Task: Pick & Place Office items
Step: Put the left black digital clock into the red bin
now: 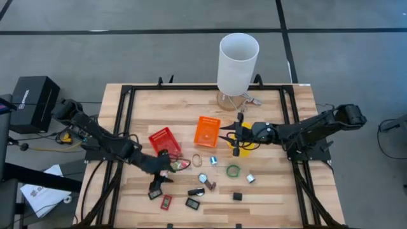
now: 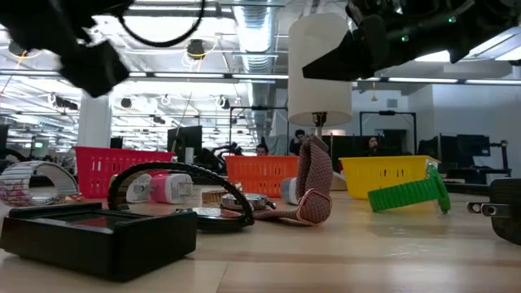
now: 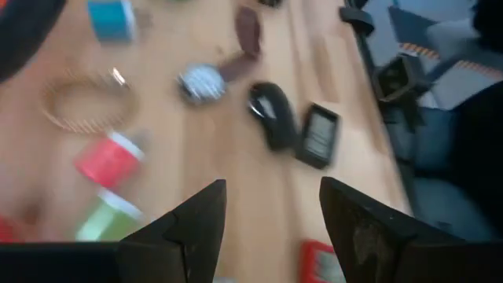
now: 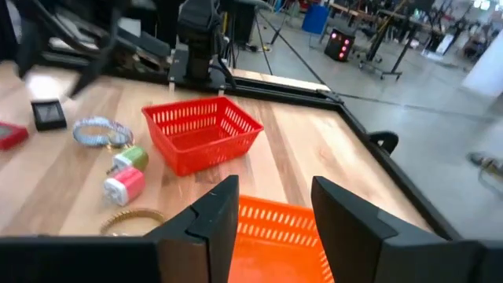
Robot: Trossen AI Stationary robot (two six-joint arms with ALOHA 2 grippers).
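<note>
The left arm reaches in low from its side, its gripper (image 1: 166, 166) with 2 fingers spread apart. The right gripper (image 1: 230, 135) points inward, fingers (image 4: 206, 216) likewise parted, holding nothing.

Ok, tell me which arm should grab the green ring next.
Right, probably. The green ring lies on the right half of the table, just below the right pincer, which hangs open over the yellow bin. The left pincer is farther, across the clutter.

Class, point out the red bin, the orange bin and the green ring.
red bin (image 1: 164, 140), high view, its mesh floor.
orange bin (image 1: 207, 131), high view, its middle.
green ring (image 1: 234, 170), high view, its band.
</note>
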